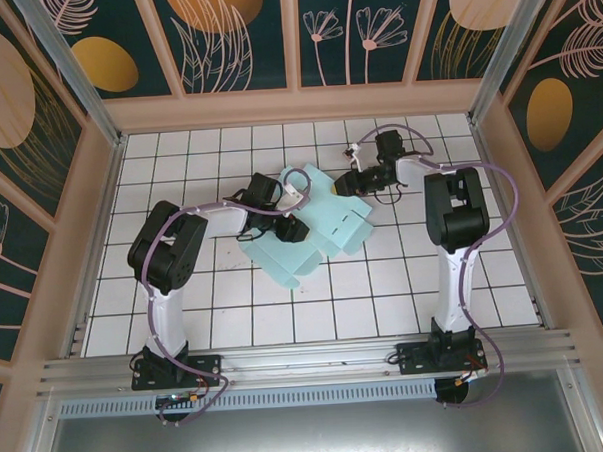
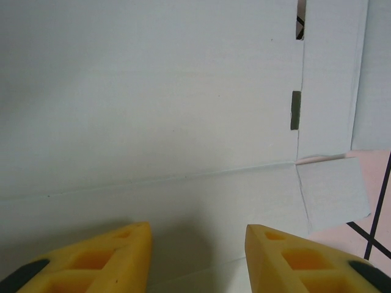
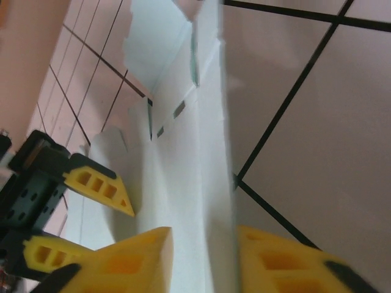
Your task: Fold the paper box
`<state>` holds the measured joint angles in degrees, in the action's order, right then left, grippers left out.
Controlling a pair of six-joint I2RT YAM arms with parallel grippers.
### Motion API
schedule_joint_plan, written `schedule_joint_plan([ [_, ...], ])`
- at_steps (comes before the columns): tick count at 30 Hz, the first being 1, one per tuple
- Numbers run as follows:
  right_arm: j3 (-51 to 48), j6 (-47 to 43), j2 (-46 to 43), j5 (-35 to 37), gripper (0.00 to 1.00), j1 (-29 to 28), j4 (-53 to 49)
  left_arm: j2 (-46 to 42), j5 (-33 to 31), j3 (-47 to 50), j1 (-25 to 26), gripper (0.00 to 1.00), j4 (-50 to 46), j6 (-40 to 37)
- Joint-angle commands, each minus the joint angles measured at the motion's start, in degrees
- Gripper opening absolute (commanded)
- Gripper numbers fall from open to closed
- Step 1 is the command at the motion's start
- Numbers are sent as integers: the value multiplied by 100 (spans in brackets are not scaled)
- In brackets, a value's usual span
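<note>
We are counting one paper box (image 1: 326, 225) lying between the fingers (image 2: 104, 259) of two grippers, left gripper (image 1: 290, 229) and right gripper (image 1: 342, 184), each bearing two fingers.

Open tile floor (image 1: 315, 315) across the near rows, in front of the paper box (image 1: 327, 235); open also down the left side and in the far-left corner. Middle taken up by the box sheet, with left gripper (image 1: 290, 230) low over it and right gripper (image 1: 340, 184) at its far edge, astride a raised flap (image 3: 204, 183). Narrower lane between right gripper and back wall (image 1: 296, 106).
</note>
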<state>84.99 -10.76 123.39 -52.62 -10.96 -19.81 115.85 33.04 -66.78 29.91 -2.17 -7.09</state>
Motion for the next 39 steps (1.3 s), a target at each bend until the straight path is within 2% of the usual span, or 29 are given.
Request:
schedule_joint_plan([
  [1,-49,-35,-76,-80,12,47,82,-91,152,204,6,46,-488,29],
  [4,-415,208,-407,182,0,74,603,-501,348,353,6,54,66,413],
  [5,-574,328,-549,327,0,81,829,-663,404,410,1,60,324,643],
  [9,-1149,829,-1074,808,0,117,1536,-1397,199,757,6,71,1648,1794],
  [11,-1493,1121,-1389,1031,0,136,1904,-1656,-313,894,4,79,2010,2267],
  [13,-1888,1422,-1727,1411,0,136,2240,-1732,-997,942,-5,92,2055,2605],
  [15,-2268,1682,-2079,1857,0,147,2442,-1946,-1788,1032,-3,99,2114,2938],
  [17,-2611,1837,-2414,2211,0,133,2573,-1987,-2211,1073,-3,99,2175,3187],
  [19,-2889,1862,-2704,2552,0,114,2575,-1988,-2325,1218,-4,99,2320,3487],
  [23,-3218,1671,-3099,3569,0,3,2310,-1875,-2045,1432,-3,99,2886,4096],
  [27,-3273,1547,-3263,4697,0,-236,2120,-1554,-1862,1460,-5,99,3069,4581],
  [30,-3116,1501,-3211,5461,0,-425,1971,-1537,-1906,1527,-10,99,3168,4695],
  [34,-2682,1359,-2871,6125,0,-651,1557,-1636,-2170,1551,-4,99,3026,4641],
  [39,-2185,722,-2388,7302,0,-1140,1333,-1727,-2572,1633,-7,99,2844,4568],
])
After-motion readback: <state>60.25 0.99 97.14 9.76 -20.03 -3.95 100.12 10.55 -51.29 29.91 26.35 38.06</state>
